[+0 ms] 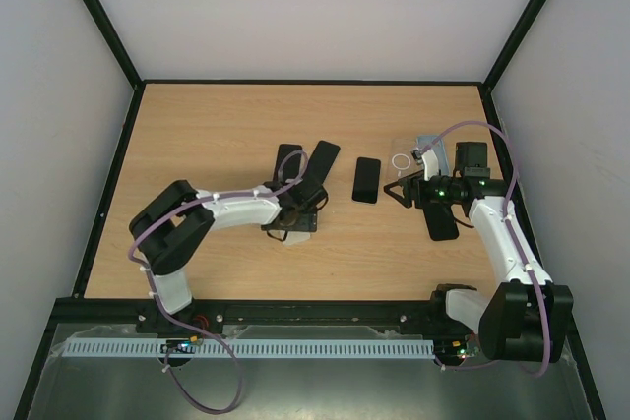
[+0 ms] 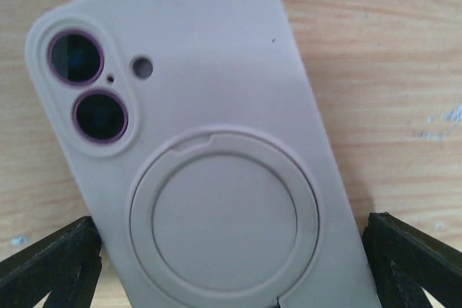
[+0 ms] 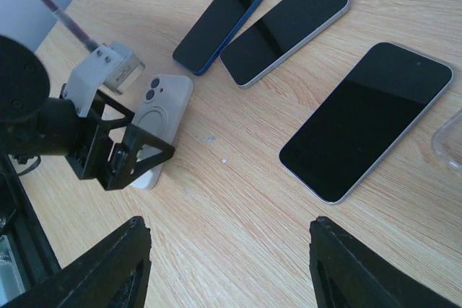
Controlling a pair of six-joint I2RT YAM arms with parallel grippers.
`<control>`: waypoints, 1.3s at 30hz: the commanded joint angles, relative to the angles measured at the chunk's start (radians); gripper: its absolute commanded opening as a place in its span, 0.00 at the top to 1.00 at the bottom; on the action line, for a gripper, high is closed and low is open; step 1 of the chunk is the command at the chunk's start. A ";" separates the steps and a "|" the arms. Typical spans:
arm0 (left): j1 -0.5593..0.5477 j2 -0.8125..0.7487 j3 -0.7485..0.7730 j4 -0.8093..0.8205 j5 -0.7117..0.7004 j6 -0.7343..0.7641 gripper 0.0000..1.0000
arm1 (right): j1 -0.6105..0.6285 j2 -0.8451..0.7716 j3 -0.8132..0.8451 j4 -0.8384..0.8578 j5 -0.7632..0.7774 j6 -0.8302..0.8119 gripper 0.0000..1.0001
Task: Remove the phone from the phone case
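The phone in its beige case (image 2: 216, 142) lies back up on the table, with two camera lenses and a round ring stand showing. My left gripper (image 2: 231, 279) is open and low over it, one finger on each side of the case's lower end. In the top view the left gripper (image 1: 295, 218) covers most of the case (image 1: 285, 240). The right wrist view shows the case (image 3: 164, 110) under the left gripper (image 3: 108, 149). My right gripper (image 3: 231, 265) is open and empty above bare wood, right of the case; it also shows in the top view (image 1: 402, 191).
Three bare phones lie screen up: a blue one (image 3: 220, 23), a silver one (image 3: 285, 30) and a larger one (image 3: 368, 131). A clear empty case (image 1: 402, 159) lies at the back right. A dark flat thing (image 1: 441, 221) lies under the right arm.
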 commanded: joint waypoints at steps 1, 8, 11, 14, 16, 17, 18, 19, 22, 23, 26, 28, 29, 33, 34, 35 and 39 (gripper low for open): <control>-0.022 -0.015 -0.153 -0.150 0.097 -0.051 0.02 | -0.002 -0.018 0.016 -0.011 -0.009 -0.011 0.41; 0.051 -0.174 -0.284 -0.153 0.081 0.018 0.03 | -0.002 -0.016 0.021 -0.016 -0.018 -0.015 0.41; 0.073 -0.181 -0.256 -0.081 0.142 0.113 0.03 | -0.001 -0.016 0.019 -0.014 -0.014 -0.012 0.41; 0.094 -0.138 -0.176 -0.080 0.161 0.208 0.03 | -0.002 -0.018 0.017 -0.011 -0.008 -0.010 0.41; 0.107 -0.102 -0.128 -0.104 0.158 0.248 0.02 | -0.002 -0.021 0.015 -0.009 -0.004 -0.009 0.41; 0.117 -0.083 -0.111 -0.114 0.162 0.261 0.02 | -0.002 -0.024 0.015 -0.008 -0.003 -0.007 0.41; 0.132 -0.064 -0.098 -0.126 0.165 0.269 0.01 | -0.002 -0.026 0.014 -0.008 -0.001 -0.006 0.41; 0.146 -0.049 -0.090 -0.135 0.171 0.275 0.02 | -0.002 -0.028 0.014 -0.007 0.000 -0.006 0.41; 0.164 -0.027 -0.083 -0.141 0.195 0.297 0.03 | -0.002 -0.033 0.013 -0.005 0.002 -0.005 0.41; 0.166 -0.019 -0.079 -0.153 0.196 0.301 0.04 | -0.002 -0.032 0.012 -0.004 0.000 -0.004 0.41; 0.169 -0.008 -0.057 -0.188 0.180 0.303 0.08 | -0.002 -0.023 0.016 -0.010 -0.004 -0.009 0.41; 0.170 -0.003 -0.046 -0.201 0.170 0.304 0.09 | -0.002 -0.020 0.019 -0.015 -0.007 -0.013 0.41; 0.170 -0.002 -0.043 -0.203 0.166 0.303 0.09 | -0.002 -0.020 0.019 -0.016 -0.006 -0.013 0.41; 0.169 0.023 -0.033 -0.202 0.176 0.306 0.11 | -0.002 -0.026 0.019 -0.014 -0.007 -0.013 0.41; 0.169 0.033 -0.028 -0.203 0.176 0.305 0.12 | -0.002 -0.026 0.019 -0.014 -0.007 -0.013 0.41; 0.169 0.042 -0.023 -0.205 0.174 0.303 0.13 | -0.002 -0.025 0.018 -0.015 -0.006 -0.014 0.41; 0.166 0.056 0.001 -0.212 0.179 0.302 0.20 | -0.002 -0.025 0.018 -0.018 -0.007 -0.018 0.41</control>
